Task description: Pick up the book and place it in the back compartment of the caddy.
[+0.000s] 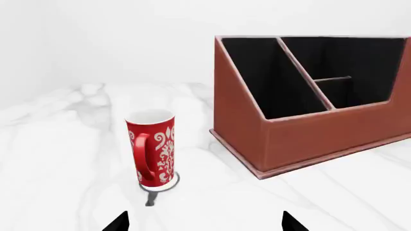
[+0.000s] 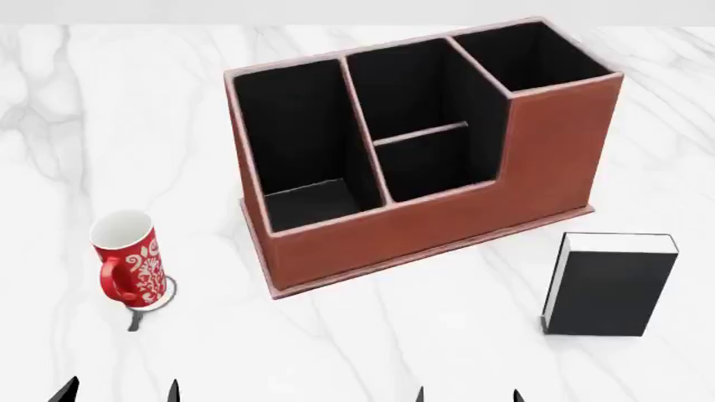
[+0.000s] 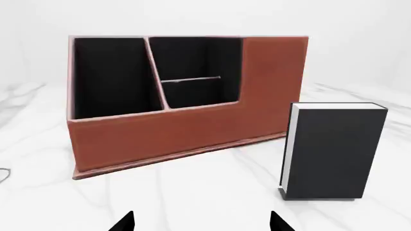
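- Book (image 2: 609,285) stands upright on the white marble bench (image 2: 67,126) at the lower right of the head view, just off the caddy's tall end and not touching it; its white page block faces up.
- In the right wrist view the book (image 3: 334,149) fills the right side of the frame, broad black cover facing the camera.
- Right end effector (image 3: 202,222) shows only two dark fingertips at the bottom edge, spread apart and holding nothing; it sits left of the book, well short of it.
- Left end effector (image 1: 204,222) is likewise spread and empty, near the red mug (image 1: 152,149).
- Caddy (image 2: 447,226) fills the upper middle of the head view; the back compartment (image 2: 430,159) is the cell behind the thin partition.
- Judgement: the step in hand is the approach. The right arm is the nearer one; it should shift toward the book, centre on it, and close across the thickness rather than the broad cover, low enough that the book will not tip.
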You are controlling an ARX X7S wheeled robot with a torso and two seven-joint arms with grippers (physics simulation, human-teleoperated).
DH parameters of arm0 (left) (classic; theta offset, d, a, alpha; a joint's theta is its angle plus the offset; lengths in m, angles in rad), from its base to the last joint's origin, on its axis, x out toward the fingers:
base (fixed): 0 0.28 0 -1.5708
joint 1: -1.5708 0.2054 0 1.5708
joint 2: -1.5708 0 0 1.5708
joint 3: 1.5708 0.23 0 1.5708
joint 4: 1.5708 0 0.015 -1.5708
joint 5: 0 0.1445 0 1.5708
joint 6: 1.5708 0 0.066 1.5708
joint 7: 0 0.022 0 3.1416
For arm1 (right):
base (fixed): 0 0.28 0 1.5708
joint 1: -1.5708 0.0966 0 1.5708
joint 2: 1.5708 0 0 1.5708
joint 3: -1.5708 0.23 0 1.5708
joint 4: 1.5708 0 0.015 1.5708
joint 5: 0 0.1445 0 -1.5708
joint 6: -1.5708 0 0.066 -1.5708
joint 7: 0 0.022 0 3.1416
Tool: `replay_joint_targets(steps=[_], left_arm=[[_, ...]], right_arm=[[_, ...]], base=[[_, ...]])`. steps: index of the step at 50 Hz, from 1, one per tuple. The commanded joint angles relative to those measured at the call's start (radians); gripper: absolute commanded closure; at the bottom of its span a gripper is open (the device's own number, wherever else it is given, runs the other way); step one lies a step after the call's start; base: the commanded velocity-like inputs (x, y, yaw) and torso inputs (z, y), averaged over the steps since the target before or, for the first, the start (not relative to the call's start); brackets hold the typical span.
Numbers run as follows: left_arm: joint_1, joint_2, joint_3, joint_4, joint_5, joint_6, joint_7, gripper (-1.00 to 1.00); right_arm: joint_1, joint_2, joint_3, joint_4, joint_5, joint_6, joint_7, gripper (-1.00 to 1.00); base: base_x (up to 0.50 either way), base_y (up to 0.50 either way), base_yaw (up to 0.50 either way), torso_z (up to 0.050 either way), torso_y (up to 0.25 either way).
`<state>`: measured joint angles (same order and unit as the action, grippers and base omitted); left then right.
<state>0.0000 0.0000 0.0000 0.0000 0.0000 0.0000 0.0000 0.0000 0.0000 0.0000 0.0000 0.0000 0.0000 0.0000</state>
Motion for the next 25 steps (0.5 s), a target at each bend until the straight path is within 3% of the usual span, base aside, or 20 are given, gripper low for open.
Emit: replay_joint_targets(steps=[1,13,25], left_arm=[[-0.001,-0.016,0.016,0.0,-0.015,0.001,-0.021,-1.0],[0.007,-0.048,0.055,0.003,-0.029,0.046,-0.083,-1.0],[0.065,-0.062,0.063,0.034,0.043,0.248,-0.2,-1.0]], right_arm=[[-0.001,0.016,-0.023,0.002,0.011,-0.003,0.019,-1.0],[-0.01,0.05,-0.058,-0.012,0.06,-0.019,0.046,-1.0],[-0.083,0.064,-0.052,-0.093,0.117,-0.178,0.064,-1.0]], base=[[0.0,0.0,0.0,0.0,0.0],[0.0,0.0,0.0,0.0,0.0],[0.0,0.0,0.0,0.0,0.0]])
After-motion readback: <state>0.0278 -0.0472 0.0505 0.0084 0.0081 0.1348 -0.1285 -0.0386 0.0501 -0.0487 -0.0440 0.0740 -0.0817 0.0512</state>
